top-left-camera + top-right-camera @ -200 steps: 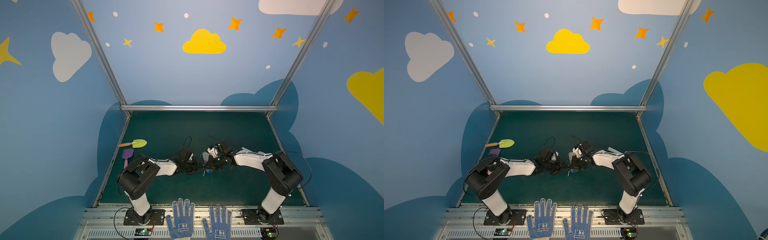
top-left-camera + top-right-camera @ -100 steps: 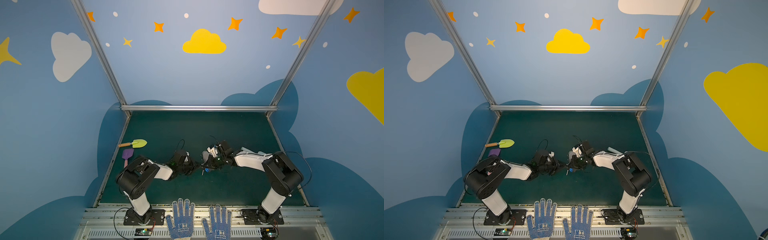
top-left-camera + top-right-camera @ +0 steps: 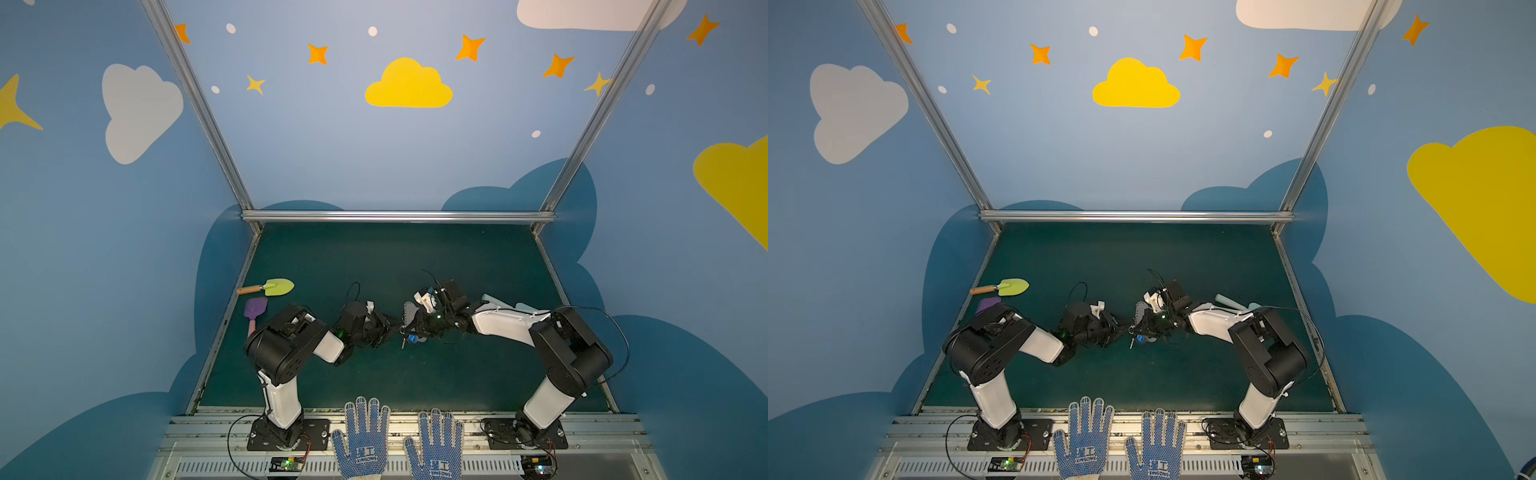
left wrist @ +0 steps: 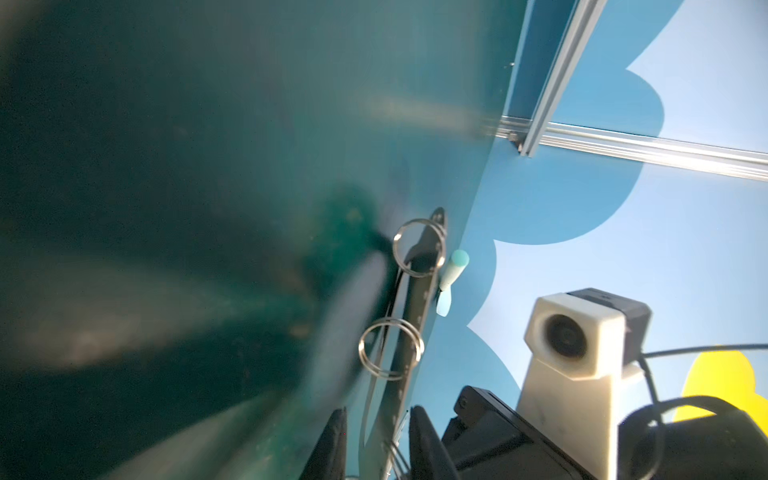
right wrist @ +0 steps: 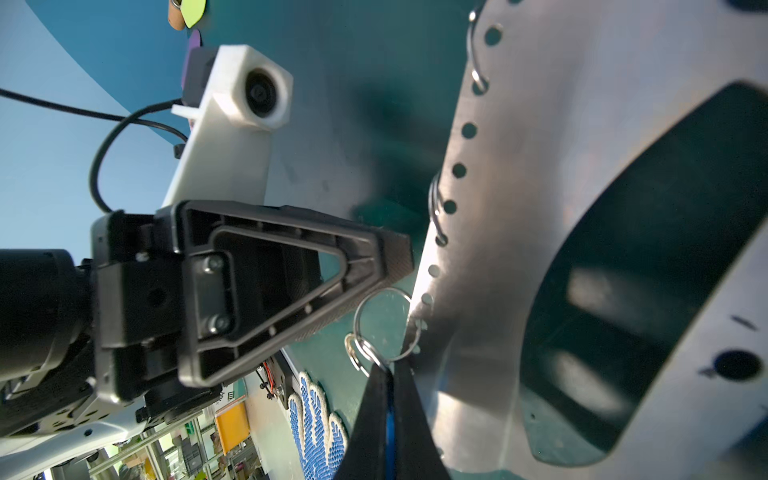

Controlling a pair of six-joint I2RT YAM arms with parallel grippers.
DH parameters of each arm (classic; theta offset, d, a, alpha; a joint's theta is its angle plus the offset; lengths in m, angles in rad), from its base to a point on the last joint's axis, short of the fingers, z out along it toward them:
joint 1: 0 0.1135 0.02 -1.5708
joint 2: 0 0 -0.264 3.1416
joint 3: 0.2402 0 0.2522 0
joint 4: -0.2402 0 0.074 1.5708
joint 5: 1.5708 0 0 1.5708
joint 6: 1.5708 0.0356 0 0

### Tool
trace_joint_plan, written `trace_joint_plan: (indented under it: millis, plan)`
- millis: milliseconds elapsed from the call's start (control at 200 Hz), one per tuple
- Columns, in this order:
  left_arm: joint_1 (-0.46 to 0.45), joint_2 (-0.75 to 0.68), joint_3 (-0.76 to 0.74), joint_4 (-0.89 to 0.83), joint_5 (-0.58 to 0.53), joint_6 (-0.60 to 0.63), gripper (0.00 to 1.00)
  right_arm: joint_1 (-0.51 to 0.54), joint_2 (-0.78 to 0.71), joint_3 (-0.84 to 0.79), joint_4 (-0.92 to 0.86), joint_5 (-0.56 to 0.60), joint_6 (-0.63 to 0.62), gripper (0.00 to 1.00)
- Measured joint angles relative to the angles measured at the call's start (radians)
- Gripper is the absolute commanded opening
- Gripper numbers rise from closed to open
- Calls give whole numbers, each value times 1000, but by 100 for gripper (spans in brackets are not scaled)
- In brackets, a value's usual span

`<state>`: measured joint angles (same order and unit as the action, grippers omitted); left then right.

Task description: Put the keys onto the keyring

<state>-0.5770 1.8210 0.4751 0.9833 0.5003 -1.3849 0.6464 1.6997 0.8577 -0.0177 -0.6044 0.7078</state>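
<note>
In both top views the keyring (image 3: 409, 311) (image 3: 1140, 311) stood on edge over the middle of the tabletop (image 3: 374, 257). Its long axis ran up and away from the front rail. The keys (image 3: 409, 339) hung at its lower end, the silver key pointing down at the tabletop. The left hand (image 3: 390, 328) reached in from the left, and the right hand (image 3: 415, 329) met it from the right. A green spade (image 3: 276, 286) and a purple spade (image 3: 254, 309) lay close together by the left edge. A pale blue spade (image 3: 498, 301) lay behind the right arm, and two gloves (image 3: 365, 440) lay on the front rail.

In the left wrist view the keyring (image 4: 415, 299) showed edge-on, with two wire rings (image 4: 417, 249) threaded through it. The left hand's (image 4: 376, 446) jaws stood apart, and the plate's edge passed between them unpinched.

In the right wrist view the keyring's (image 5: 519, 187) broad face and oval cutout filled the frame, its holed curved edge turned towards the left hand (image 5: 395, 253). The right hand (image 5: 388, 399) was pressed shut on the blue tag of the keys (image 5: 390, 415). At its tips, small rings overlapped a larger wire ring hanging from the plate's edge.
</note>
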Motion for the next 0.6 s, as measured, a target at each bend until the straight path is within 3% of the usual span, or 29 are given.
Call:
trace_joint_plan:
  millis: [235, 601]
  plan:
    - [0, -101, -55, -58, -17, 22, 36, -17, 0, 0, -1, 1, 23, 0]
    - [-34, -177, 14, -182, -11, 113, 31, -21, -1, 0, 6, 0, 38, 0]
